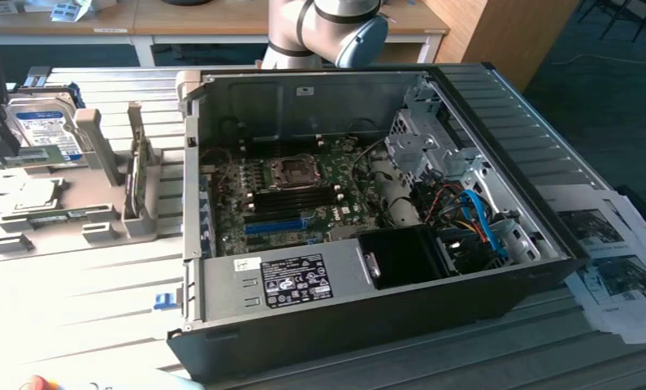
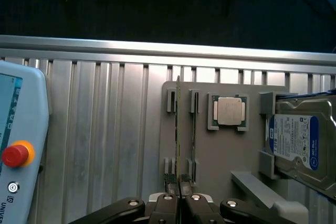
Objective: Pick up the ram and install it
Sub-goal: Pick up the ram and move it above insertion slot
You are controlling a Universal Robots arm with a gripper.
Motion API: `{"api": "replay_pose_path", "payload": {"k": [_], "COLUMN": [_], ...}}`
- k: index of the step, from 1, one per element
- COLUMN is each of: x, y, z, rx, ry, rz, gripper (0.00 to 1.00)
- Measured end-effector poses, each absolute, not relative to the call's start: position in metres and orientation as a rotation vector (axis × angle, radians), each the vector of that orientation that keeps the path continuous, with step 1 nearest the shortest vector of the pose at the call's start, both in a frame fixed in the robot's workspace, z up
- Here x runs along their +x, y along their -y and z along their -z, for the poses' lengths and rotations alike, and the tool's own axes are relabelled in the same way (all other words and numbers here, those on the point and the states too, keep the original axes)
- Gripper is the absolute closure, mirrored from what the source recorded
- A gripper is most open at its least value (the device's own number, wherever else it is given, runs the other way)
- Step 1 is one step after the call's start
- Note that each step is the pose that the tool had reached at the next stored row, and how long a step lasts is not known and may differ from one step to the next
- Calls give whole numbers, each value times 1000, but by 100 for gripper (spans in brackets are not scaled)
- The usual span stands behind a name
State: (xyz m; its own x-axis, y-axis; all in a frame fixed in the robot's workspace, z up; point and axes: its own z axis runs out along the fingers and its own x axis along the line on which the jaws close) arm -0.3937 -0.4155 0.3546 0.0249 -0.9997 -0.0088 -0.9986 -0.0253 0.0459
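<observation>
The gripper (image 2: 178,183) is pressing its two fingers together on the ram (image 2: 178,124), which is showing edge-on in the wrist view as a thin green line running away from the fingertips over the grey holder tray (image 2: 220,171); a second memory stick (image 2: 195,124) is standing in the slot just beside it, between the held ram and the square silver processor (image 2: 231,111); the hard drive (image 2: 299,140), with its blue-and-white label, is lying on the far side of the processor, propped on the tray's blocks; a teach pendant (image 2: 23,108) (the one with the red stop button (image 2: 14,154)) is resting on the ribbed aluminium table (image 2: 105,129), apart from the tray. In the exterior view the ram (image 1: 41,158) is appearing as a narrow green strip at that view's far left, well apart from the open computer case (image 1: 334,317); the case is lying on its side with its motherboard (image 1: 290,219) facing up, and dark memory slots (image 1: 296,195) are sitting just beside the processor socket (image 1: 296,169); printed sheets (image 1: 615,260) are lying at the exterior view's right of the case.
</observation>
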Motion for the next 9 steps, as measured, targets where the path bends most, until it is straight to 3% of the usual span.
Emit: {"api": "replay_pose_path", "payload": {"k": [9], "x": [-394], "y": [416], "z": [-366], "rx": [2230], "ry": [2174], "rz": [60], "gripper": [88]}}
